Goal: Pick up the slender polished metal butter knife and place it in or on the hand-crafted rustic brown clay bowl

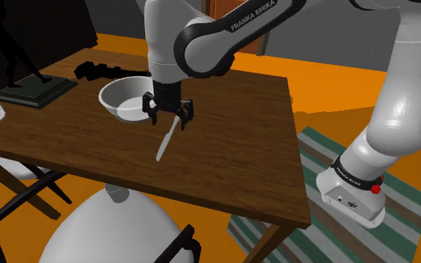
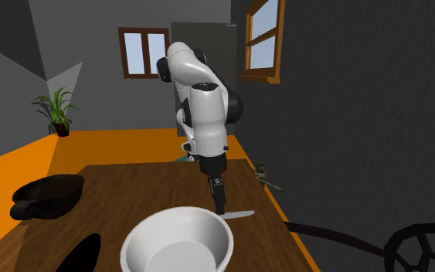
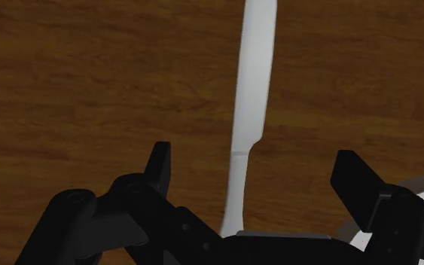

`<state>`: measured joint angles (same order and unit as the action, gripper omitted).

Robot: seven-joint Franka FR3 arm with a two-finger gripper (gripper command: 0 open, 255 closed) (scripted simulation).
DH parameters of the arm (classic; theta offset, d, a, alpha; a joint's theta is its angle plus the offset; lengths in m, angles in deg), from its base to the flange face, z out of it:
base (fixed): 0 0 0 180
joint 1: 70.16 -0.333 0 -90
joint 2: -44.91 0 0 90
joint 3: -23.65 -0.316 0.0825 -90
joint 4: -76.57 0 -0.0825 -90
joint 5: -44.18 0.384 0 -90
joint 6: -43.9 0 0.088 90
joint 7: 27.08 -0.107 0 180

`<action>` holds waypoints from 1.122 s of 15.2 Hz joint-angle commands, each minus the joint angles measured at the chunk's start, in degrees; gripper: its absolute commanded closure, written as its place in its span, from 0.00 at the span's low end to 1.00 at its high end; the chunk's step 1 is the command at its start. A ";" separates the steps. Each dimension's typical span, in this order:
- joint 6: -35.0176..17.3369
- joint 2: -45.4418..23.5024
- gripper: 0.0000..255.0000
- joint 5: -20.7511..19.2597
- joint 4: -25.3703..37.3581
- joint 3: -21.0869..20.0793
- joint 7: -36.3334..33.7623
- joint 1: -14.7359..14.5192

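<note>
gripper (image 3: 254, 155) hung wide open over pale butter knife (image 3: 253, 83), fingers either side, not touching; knife flat on wooden table (image 1: 238, 138), just beside white bowl (image 1: 115, 93).

The slender pale butter knife (image 1: 163, 146) is laid on the brown wooden table (image 1: 238, 134), just beside the round white bowl (image 1: 111, 103).

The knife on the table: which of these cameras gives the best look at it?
The wrist view: the pale knife runs lengthwise between the fingers of the open gripper, untouched. The shoulder view shows most of it on the table below the gripper. The second exterior view shows one end beside the white bowl.
</note>
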<state>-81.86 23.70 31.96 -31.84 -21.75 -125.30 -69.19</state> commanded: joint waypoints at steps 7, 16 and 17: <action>-3.80 -3.56 0.00 -3.07 -0.89 1.91 -2.29 -2.04; -3.80 -3.56 1.00 -3.07 -0.90 1.92 -2.27 -2.02; -3.82 -3.62 1.00 -3.11 -0.87 1.96 -2.25 -2.02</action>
<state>-85.10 20.46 28.94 -32.65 -19.96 -127.57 -71.20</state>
